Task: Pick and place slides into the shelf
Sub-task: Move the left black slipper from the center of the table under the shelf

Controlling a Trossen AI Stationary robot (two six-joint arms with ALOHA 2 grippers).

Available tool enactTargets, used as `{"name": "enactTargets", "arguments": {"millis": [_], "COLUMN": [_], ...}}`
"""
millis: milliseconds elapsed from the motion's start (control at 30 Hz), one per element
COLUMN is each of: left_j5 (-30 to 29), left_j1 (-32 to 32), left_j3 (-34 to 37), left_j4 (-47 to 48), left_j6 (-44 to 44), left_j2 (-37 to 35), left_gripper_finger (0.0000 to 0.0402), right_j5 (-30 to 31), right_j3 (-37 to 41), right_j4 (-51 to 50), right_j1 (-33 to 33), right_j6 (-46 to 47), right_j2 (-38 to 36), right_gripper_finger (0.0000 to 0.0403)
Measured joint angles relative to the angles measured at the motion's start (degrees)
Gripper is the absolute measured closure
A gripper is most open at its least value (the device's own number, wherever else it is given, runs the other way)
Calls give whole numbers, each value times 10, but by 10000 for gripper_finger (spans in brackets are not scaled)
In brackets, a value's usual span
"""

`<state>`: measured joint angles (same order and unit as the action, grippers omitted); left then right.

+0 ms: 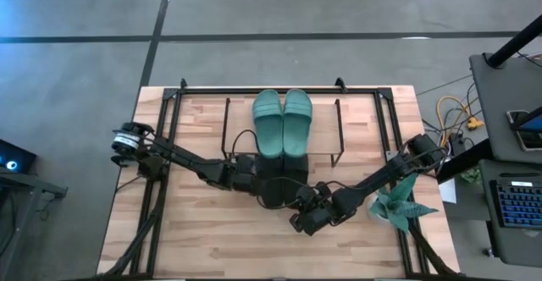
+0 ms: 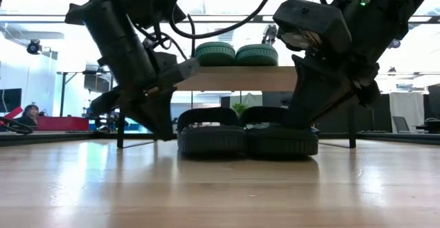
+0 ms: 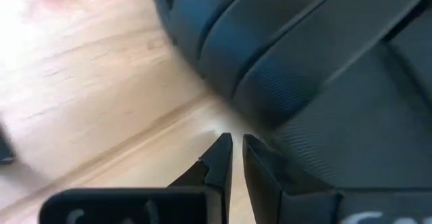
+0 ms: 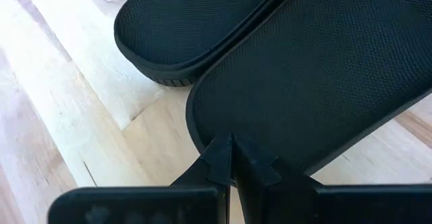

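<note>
The right gripper, fingers pressed together, touches the heel of a black rubber slide. The left gripper, nearly closed and empty, sits beside its twin. Both lie mostly in front of the wood-topped black-framed shelf; two teal slides rest on top.

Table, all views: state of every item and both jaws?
Teal slides: pair side by side on the shelf top.
Black slides: pair side by side on the table, mostly in front of the shelf.
Shelf: upright.
Left gripper: jaws shut, beside a black slide.
Right gripper: jaws shut at a black slide's heel.
Plant: on the table.
</note>
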<state>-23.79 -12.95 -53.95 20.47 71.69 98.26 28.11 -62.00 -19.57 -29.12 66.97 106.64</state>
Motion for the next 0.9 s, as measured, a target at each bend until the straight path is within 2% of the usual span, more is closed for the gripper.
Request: {"name": "enactTargets", "arguments": {"millis": [233,567,633,800,900], "left_j5": [15,39,42,38,24], "left_j1": [-7,-99,-119,-155,-169], "left_j3": [-9,-40,-40,-40,-40], "left_j4": [74,19,-6,-48,-89], "left_j6": [-1,0,2,31,30], "left_j2": [-17,-34,-27,-4,4], "left_gripper_finger": [380,380,380,380,380], "right_j5": [-25,-112,-92,36,50], "right_j3": [-1,0,0,-15,-23], "right_j4": [-1,3,3,-24,-54], "right_j1": [-2,-18,-26,-51,-42], "right_j6": [22,120,126,152,152], "right_j2": [0,-1,-1,-10,-13], "right_gripper_finger": [394,394,394,394,394]}}
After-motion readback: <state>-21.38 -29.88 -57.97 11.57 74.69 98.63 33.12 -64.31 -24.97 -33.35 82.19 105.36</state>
